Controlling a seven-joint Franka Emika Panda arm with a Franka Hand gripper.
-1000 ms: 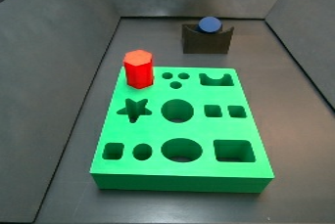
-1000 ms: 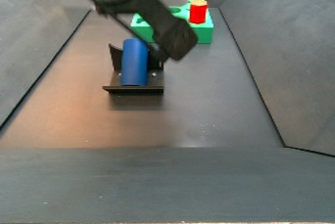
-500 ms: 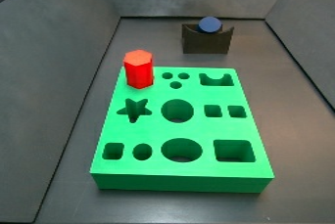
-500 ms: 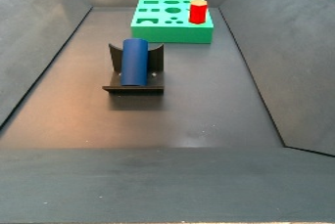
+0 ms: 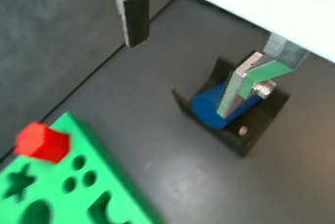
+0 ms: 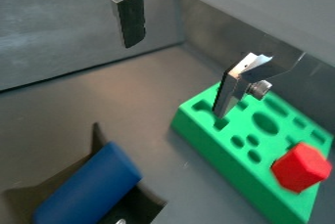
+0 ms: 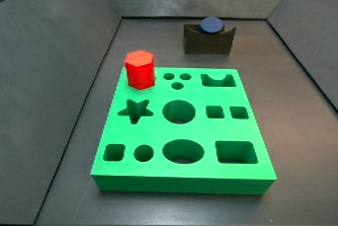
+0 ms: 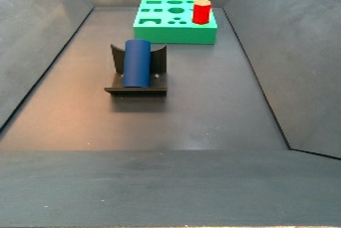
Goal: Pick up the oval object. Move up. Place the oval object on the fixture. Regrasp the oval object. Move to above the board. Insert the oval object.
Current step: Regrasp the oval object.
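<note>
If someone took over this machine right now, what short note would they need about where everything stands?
Gripper: open, empty, raised above the floor; seen clearly only in the wrist views.
Oval object: lying in the fixture, not held.
Board: on the floor, apart from the fixture; a red peg stands in it, and its other holes look empty.
Done: oval object picked up and placed on the fixture.
Left: regrasp it, move above the board, insert it.
</note>
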